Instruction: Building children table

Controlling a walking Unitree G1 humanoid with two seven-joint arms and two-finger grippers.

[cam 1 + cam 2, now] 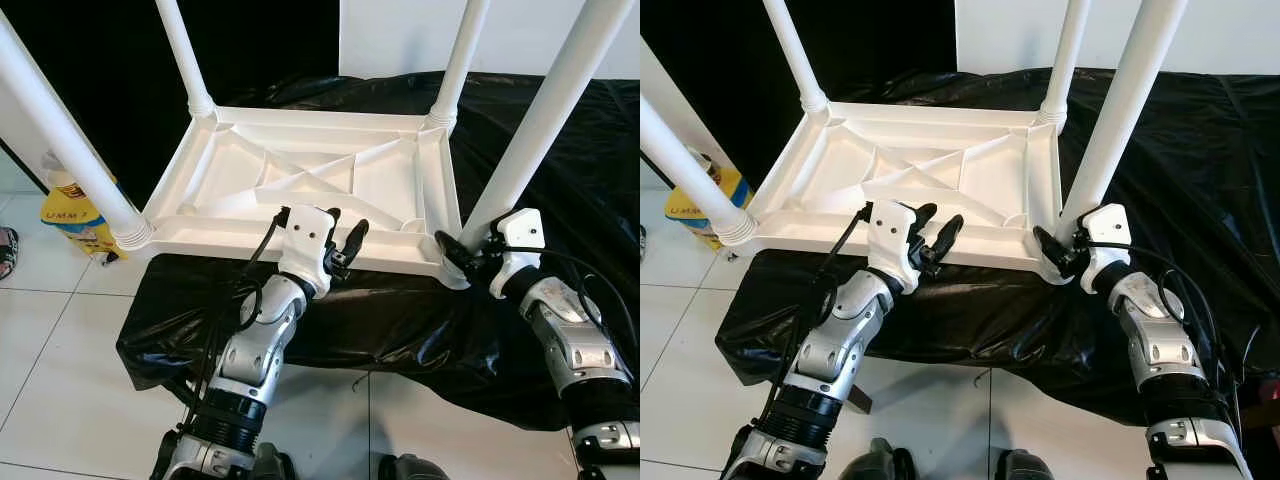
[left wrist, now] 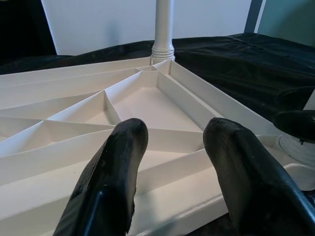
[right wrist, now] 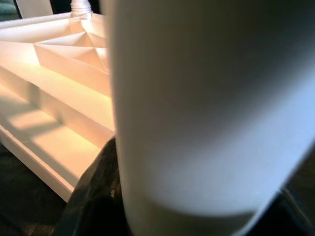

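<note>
Left gripper (image 1: 343,238) hovered with fingers apart over near rim of upturned white table (image 1: 300,180), resting on black-draped surface (image 1: 400,310). Four legs (image 1: 545,110) appeared fitted. Right gripper (image 1: 462,252) clamped on near right leg at its base. Judged nearly complete: final tightening and turning upright left.

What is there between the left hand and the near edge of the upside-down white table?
Nothing visible. The left hand hangs open right over the near rim of the table top, with only air between its fingers and the white plastic. The right hand is already at the base of the near right leg.
</note>
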